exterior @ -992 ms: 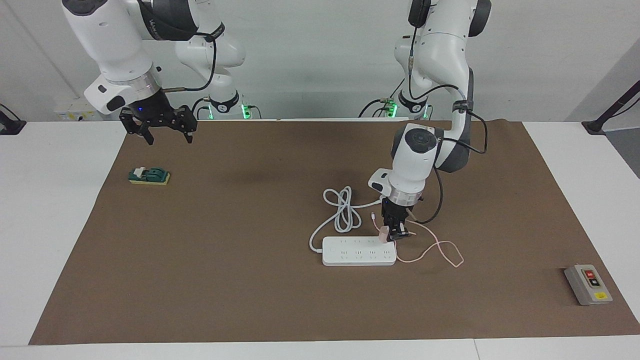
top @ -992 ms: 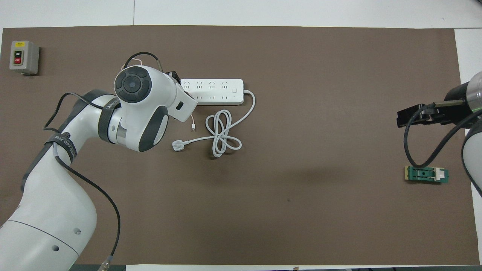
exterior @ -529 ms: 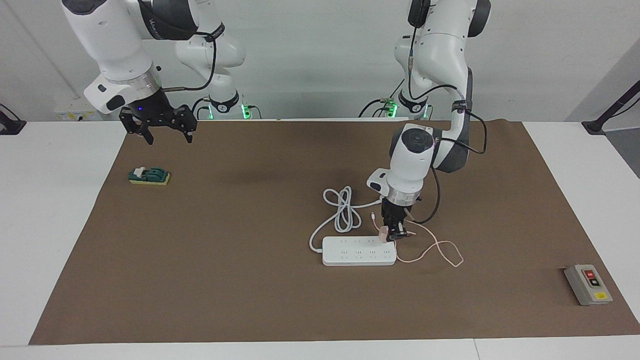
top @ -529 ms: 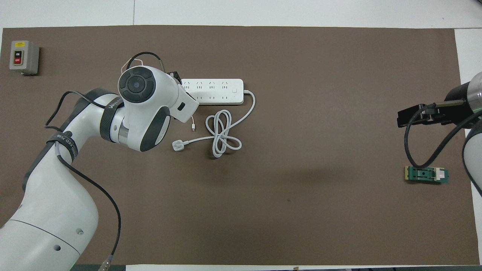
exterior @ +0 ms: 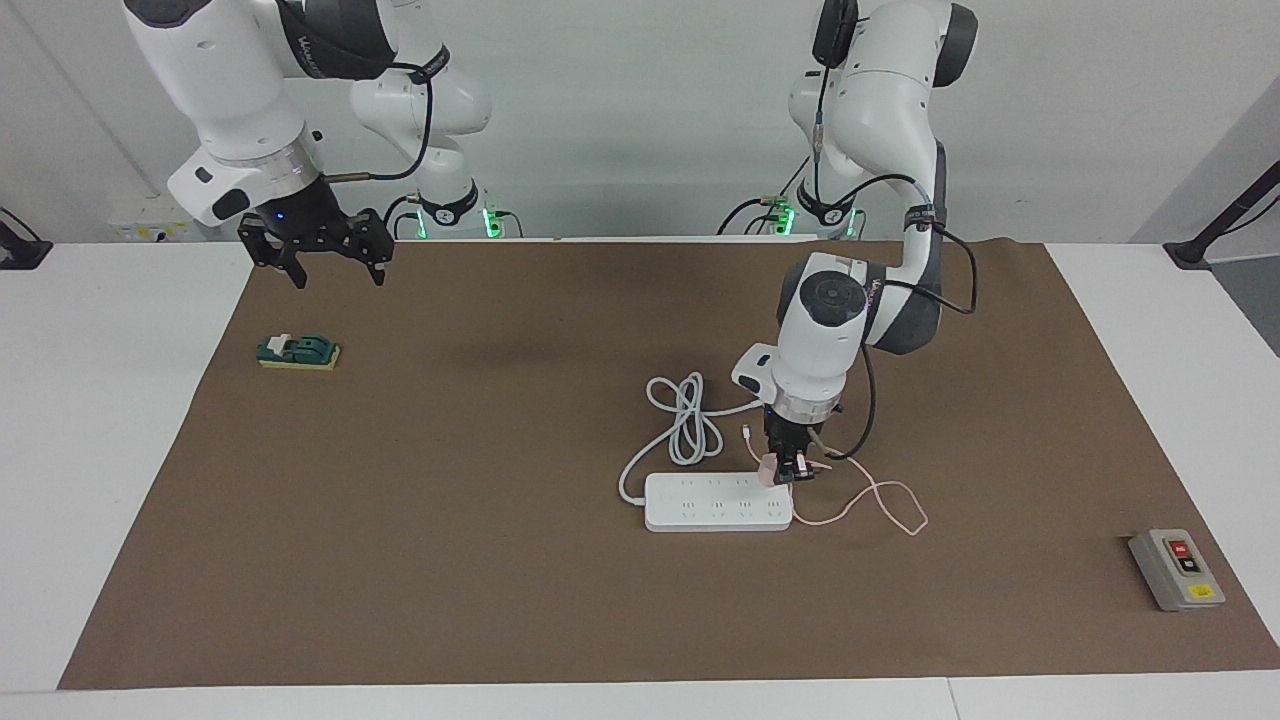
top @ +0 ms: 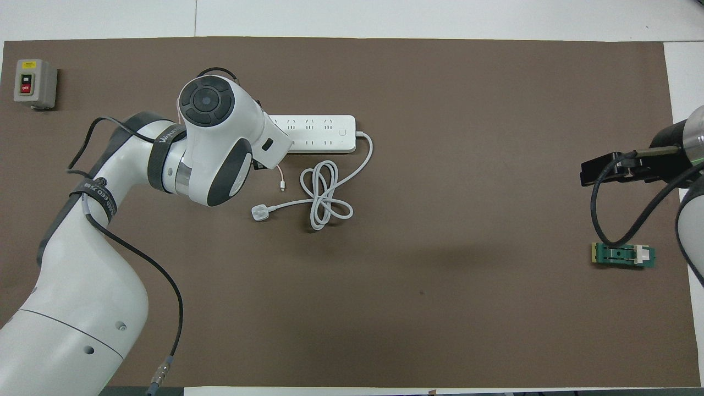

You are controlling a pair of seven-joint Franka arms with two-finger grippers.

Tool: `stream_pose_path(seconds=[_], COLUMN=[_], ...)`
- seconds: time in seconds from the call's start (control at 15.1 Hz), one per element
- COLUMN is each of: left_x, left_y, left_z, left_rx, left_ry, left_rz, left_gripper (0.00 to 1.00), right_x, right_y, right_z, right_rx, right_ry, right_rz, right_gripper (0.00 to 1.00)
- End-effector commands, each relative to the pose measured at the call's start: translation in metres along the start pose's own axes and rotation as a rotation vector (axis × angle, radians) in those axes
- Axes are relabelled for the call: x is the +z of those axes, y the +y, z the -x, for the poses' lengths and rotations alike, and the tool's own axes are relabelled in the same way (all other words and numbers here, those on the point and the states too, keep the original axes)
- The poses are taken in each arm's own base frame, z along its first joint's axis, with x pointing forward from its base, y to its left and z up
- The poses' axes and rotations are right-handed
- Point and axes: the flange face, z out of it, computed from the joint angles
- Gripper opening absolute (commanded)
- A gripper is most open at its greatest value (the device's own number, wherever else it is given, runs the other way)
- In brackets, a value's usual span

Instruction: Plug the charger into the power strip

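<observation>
The white power strip (exterior: pixel 717 502) (top: pixel 313 133) lies flat on the brown mat, its thick white cord (exterior: pixel 686 418) coiled on the side nearer the robots. My left gripper (exterior: pixel 790 468) points down over the strip's end toward the left arm's side, shut on the pale pink charger (exterior: pixel 767 467), which sits at the strip's top surface. The thin pink cable (exterior: pixel 880 500) loops on the mat beside that end. From overhead the left arm's wrist hides the charger and that gripper. My right gripper (exterior: pixel 325 262) waits, open, up in the air above the mat's corner.
A white three-pin plug (top: pixel 259 213) ends the thick cord. A small green part on a yellow base (exterior: pixel 298 352) (top: pixel 623 256) lies below the right gripper. A grey box with a red switch and a yellow label (exterior: pixel 1176 569) (top: pixel 34 84) sits at the mat's corner at the left arm's end.
The left arm's wrist has tilted slightly, with the charger held at the same spot against the strip. The right arm has not moved.
</observation>
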Motion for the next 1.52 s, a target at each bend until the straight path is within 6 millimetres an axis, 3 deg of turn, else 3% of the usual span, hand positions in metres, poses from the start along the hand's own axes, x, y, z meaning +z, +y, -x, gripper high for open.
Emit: stream_pose_path(seconds=[0.0, 0.13, 0.46, 0.73, 1.32, 1.45], left_x=[0.012, 0.022, 0.023, 0.045, 0.036, 0.048], left_y=[0.001, 0.001, -0.01, -0.016, -0.034, -0.031], left_z=[-0.005, -0.004, -0.01, -0.022, -0.02, -0.022], left_rx=[-0.008, -0.004, 0.06, 0.099, 0.121, 0.134], left_ry=[-0.008, -0.021, -0.039, -0.052, -0.026, -0.032], left_rz=[0.024, 0.034, 0.021, 0.072, 0.06, 0.072], left_gripper=[0.0, 0.0, 0.0, 0.0, 0.0, 0.0], right_x=[-0.002, -0.002, -0.002, -0.002, -0.002, -0.002], right_y=[0.002, 0.003, 0.003, 0.004, 0.004, 0.005], right_z=[0.006, 0.006, 0.006, 0.006, 0.006, 0.006], right_rx=[0.018, 0.02, 0.02, 0.022, 0.022, 0.023], right_ry=[-0.01, -0.012, -0.01, -0.012, -0.012, -0.012], right_rz=[0.007, 0.006, 0.006, 0.006, 0.006, 0.006], right_gripper=[1.0, 1.0, 1.0, 1.0, 1.0, 1.0])
